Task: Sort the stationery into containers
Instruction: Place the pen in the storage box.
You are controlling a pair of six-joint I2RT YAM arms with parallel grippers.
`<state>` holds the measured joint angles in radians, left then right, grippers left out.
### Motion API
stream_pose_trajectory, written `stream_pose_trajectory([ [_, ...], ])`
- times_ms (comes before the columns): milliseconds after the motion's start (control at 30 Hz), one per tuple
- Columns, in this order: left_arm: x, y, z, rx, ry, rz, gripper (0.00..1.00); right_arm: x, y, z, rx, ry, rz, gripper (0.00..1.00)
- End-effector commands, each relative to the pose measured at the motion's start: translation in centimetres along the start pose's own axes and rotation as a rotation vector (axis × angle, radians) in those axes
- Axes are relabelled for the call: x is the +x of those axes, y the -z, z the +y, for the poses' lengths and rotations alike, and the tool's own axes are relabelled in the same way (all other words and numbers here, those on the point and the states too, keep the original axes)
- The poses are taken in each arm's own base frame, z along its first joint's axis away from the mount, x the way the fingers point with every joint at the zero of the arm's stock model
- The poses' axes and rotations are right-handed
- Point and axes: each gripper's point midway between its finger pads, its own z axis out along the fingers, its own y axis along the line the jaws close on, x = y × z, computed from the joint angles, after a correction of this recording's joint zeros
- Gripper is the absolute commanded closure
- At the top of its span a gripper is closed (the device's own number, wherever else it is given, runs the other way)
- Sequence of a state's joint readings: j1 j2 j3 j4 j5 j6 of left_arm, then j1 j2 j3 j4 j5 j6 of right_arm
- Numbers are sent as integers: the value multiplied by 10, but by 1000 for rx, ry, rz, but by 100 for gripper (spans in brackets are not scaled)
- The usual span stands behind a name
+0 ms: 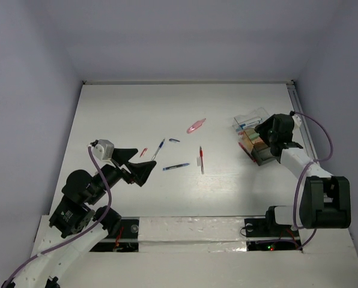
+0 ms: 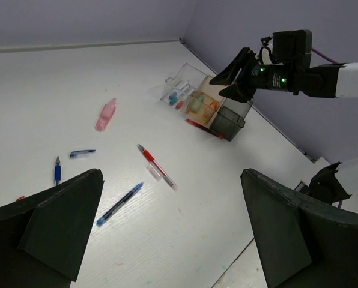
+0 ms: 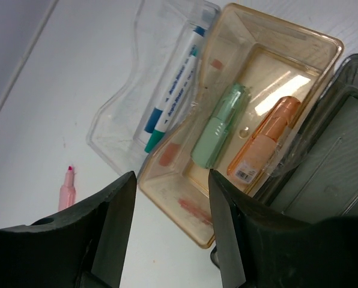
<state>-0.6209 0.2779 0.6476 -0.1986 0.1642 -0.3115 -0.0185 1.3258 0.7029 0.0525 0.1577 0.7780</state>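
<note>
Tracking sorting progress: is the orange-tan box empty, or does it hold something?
Not empty. The orange-tan box holds a green marker and an orange highlighter, lying side by side.

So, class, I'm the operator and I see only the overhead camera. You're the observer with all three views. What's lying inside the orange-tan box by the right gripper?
Observer: A green marker and an orange highlighter lie side by side in the orange-tan box.
Operator: And the clear box next to it?
Observer: The clear box holds two white markers, one blue-tipped and one teal-tipped.
Operator: Is the right gripper holding anything?
Observer: No. The right gripper hangs over the orange-tan box, jaws apart, with nothing between them.
</note>
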Motion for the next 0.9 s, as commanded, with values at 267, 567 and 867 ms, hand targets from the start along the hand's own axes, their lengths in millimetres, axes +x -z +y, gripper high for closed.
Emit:
stream_pose_trajectory([
  [267, -8, -5, -4, 20, -16, -31, 1, 4, 45, 138, -354, 309, 22, 34],
  [567, -4, -12, 8, -25, -13, -10, 1, 98, 27, 219, -366, 586, 191, 21],
  [867, 0, -16, 11, -33, -11, 10, 1, 186, -14, 215, -168, 775, 315, 10],
])
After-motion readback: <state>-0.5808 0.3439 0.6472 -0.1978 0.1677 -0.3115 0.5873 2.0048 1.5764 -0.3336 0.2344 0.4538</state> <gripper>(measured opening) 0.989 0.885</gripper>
